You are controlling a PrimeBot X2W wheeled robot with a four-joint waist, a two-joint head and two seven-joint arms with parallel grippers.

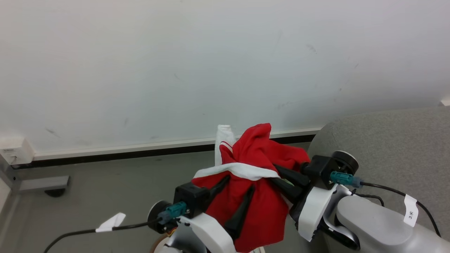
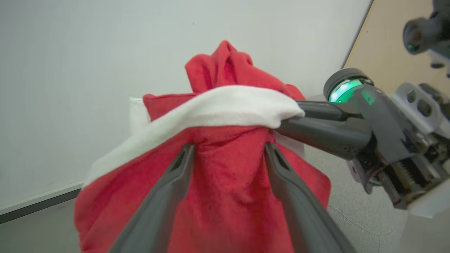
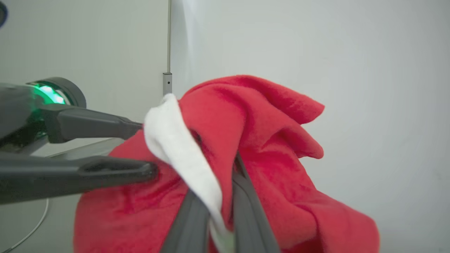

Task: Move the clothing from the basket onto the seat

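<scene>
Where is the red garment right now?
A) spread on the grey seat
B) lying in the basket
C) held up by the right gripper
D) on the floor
C: only the right gripper clamps the clothing, which hangs in the air beside the seat.
</scene>
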